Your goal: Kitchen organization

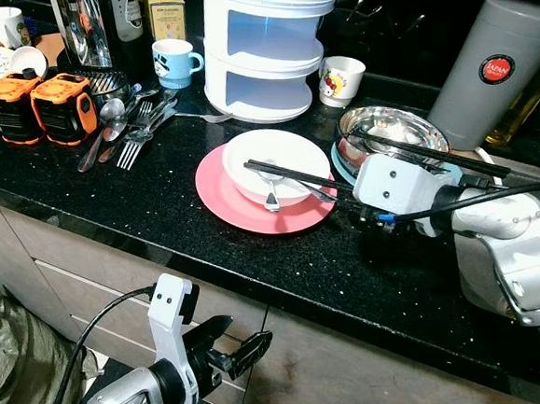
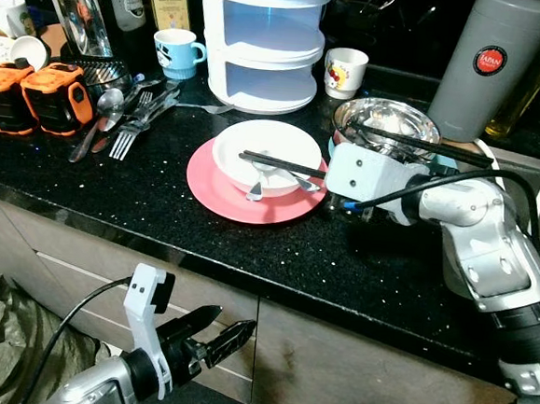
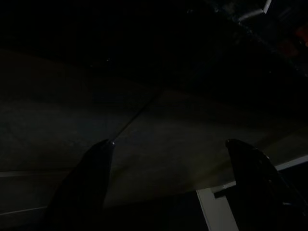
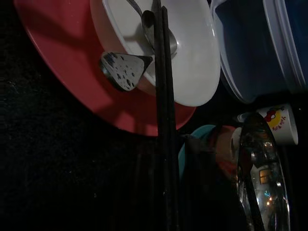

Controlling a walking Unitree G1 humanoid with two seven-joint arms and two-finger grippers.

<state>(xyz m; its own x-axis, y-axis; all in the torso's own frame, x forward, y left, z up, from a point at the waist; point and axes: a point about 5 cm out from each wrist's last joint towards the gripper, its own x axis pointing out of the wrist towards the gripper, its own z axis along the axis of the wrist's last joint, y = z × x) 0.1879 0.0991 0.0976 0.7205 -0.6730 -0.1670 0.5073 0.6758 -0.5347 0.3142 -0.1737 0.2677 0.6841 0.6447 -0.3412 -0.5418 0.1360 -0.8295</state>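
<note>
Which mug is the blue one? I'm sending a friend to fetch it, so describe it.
On the black counter, find the tall white tiered container at the back. The blue mug stands just to its left, behind the pile of forks and spoons. Unlike the white cartoon cup on the container's other side, it is light blue with a handle.

Black chopsticks (image 4: pixel 162 72) across white bowl (image 4: pixel 192 53), spoon (image 4: pixel 126 70), pink plate (image 4: pixel 72 67).
</note>
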